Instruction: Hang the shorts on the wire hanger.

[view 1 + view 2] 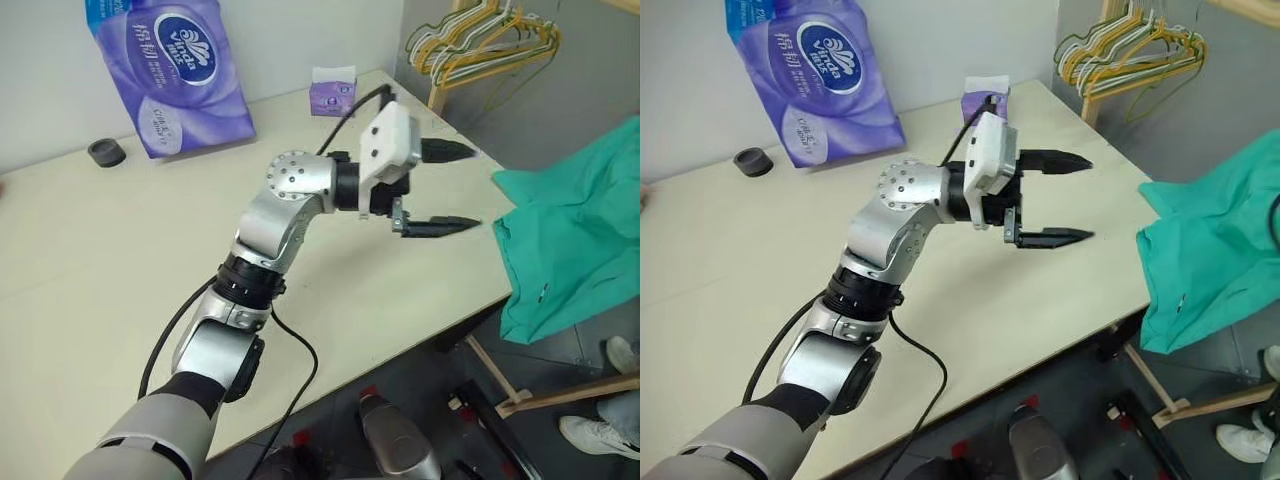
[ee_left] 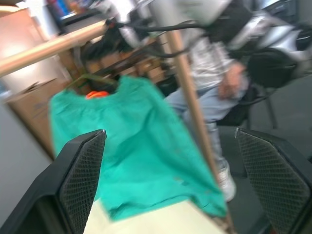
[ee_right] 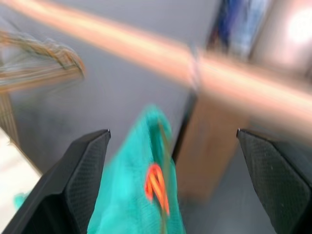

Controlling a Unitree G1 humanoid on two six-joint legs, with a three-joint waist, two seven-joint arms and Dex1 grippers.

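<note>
The teal-green shorts (image 1: 575,230) hang spread out just past the table's right edge, below a wooden rail. An orange drawstring tip (image 2: 96,94) shows at their waistband, and a thin dark-green wire, the wire hanger (image 2: 80,80), curves just above it. My left gripper (image 1: 478,187) hovers over the table's right part, pointing level toward the shorts, open and empty, a short way from the cloth. In the right wrist view my right gripper (image 3: 173,134) stands open with nothing between its fingers, facing the shorts (image 3: 131,195) and the orange tip (image 3: 156,187).
On the cream table (image 1: 100,280) stand a purple tissue pack (image 1: 170,70), a small tissue box (image 1: 333,92) and a black round cap (image 1: 106,152). Bunched yellow and white hangers (image 1: 490,40) hang at the back right. A seated person (image 2: 214,68) is behind the rack's wooden post (image 2: 192,107).
</note>
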